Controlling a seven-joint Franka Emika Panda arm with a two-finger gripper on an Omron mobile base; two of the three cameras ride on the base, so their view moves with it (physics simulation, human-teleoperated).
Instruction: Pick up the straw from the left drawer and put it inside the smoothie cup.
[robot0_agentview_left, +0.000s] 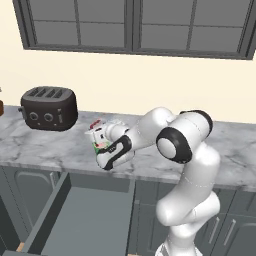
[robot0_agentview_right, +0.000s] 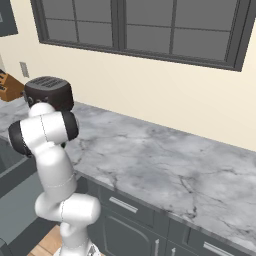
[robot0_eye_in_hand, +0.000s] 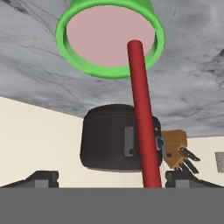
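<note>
Straw (robot0_eye_in_hand: 142, 118) time is almost over. In the hand view the red straw runs from the bottom middle of the frame up to the green smoothie cup (robot0_eye_in_hand: 109, 70) at the top, and its top end sits over the pink smoothie inside the rim. The gripper (robot0_eye_in_hand: 109, 179) has its two dark tips spread wide apart at the bottom corners, and they are not touching the straw, so it looks let go. In the left base view the left drawer (robot0_agentview_left: 75, 220) stands open at the lower left. I think the job is nearly done; only pulling the hand away is left.
</note>
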